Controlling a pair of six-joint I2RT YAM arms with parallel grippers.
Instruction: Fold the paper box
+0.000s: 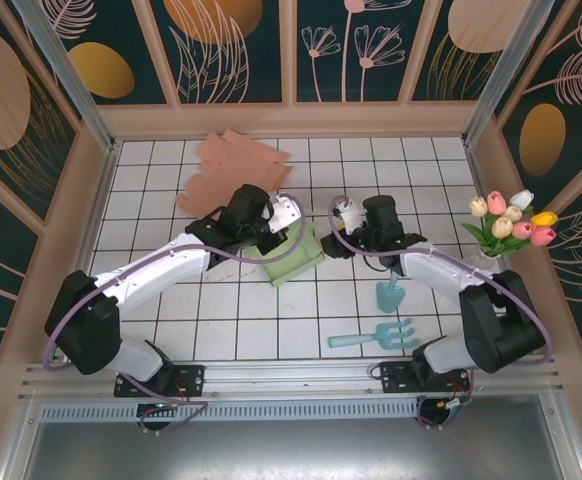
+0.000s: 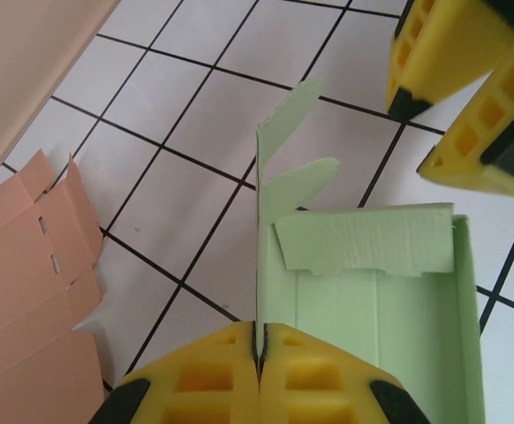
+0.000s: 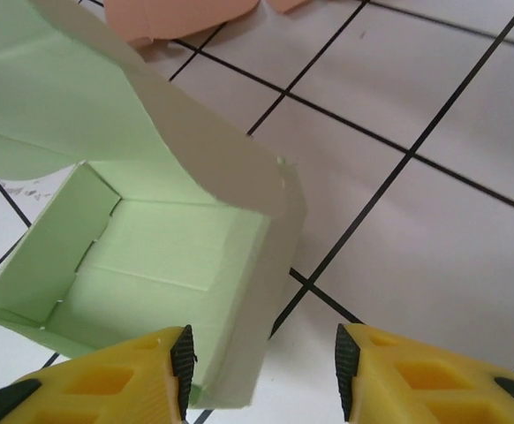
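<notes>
Spread on the tiled table point(image 1: 221, 320), upper left of the top view: a flat pink blank point(image 1: 226, 170), untouched. Dead centre there, the green paper box point(image 1: 291, 258). Judged about half done, with base and walls up and one end flap point(image 2: 363, 240) folded inward. Pinched tight on its left wall with the left gripper point(image 2: 259, 340), bottom centre of the left wrist view. Just off a corner of the box with the right gripper point(image 3: 261, 362), jaws partly apart, clamping nothing. Left to fold: lid panel point(image 3: 71, 97), loose side tabs point(image 2: 297, 146).
</notes>
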